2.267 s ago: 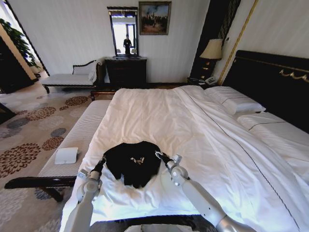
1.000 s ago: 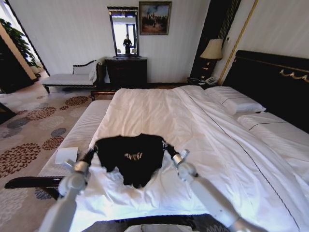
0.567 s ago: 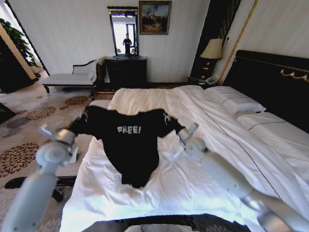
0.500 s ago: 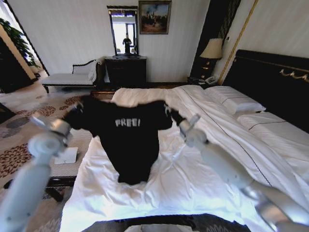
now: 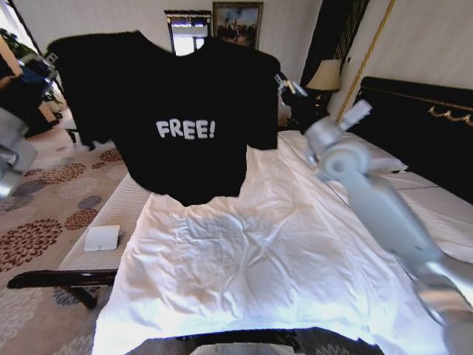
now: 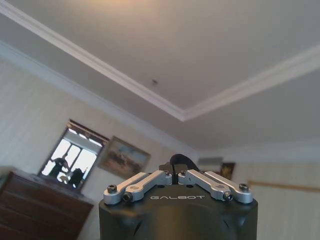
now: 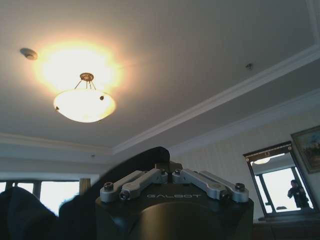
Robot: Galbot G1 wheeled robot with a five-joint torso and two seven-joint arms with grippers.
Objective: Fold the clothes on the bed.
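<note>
I'm holding the black T-shirt (image 5: 181, 111) stretched high above the bed (image 5: 244, 251), left gripper (image 5: 46, 63) and right gripper (image 5: 284, 81) jaws pinching its sleeves. If either thin pinch is slipping, it's dropping crumpled onto the bed.

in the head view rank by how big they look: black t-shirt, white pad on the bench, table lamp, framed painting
1. black T-shirt, by far; it hangs close to the camera, so nearness inflates it.
2-3. framed painting and table lamp look about alike; the shirt hides part of the painting.
4. white pad.
</note>
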